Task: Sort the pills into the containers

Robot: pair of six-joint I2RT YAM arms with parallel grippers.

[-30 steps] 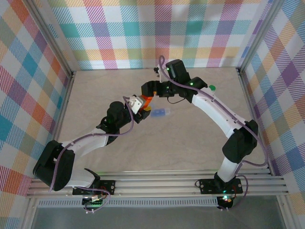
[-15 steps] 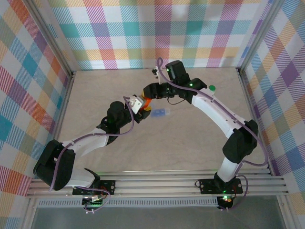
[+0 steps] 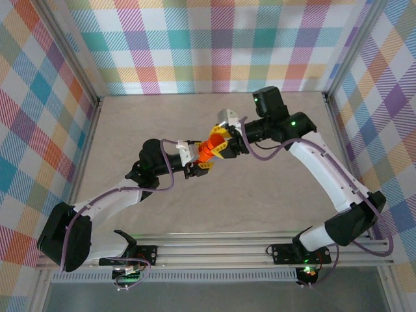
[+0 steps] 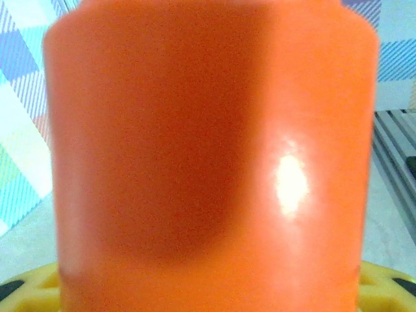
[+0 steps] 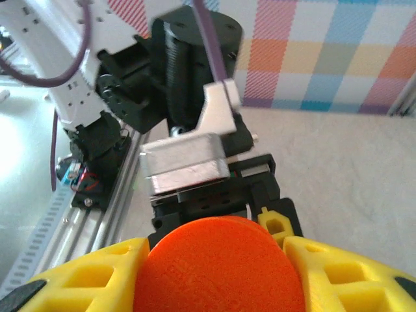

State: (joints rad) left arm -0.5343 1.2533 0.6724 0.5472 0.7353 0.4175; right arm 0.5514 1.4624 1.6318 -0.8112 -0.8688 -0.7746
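Top external view, orange pill bottle (image 3: 210, 149) tilted, held above mid-table (image 3: 260, 195) between both arms, left gripper (image 3: 201, 160) clamped on its body, right gripper (image 3: 220, 144) squeezing what's probably the cap end

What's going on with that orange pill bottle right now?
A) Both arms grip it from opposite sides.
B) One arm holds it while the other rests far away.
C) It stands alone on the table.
A: the left gripper and the right gripper both close on the orange bottle between them.
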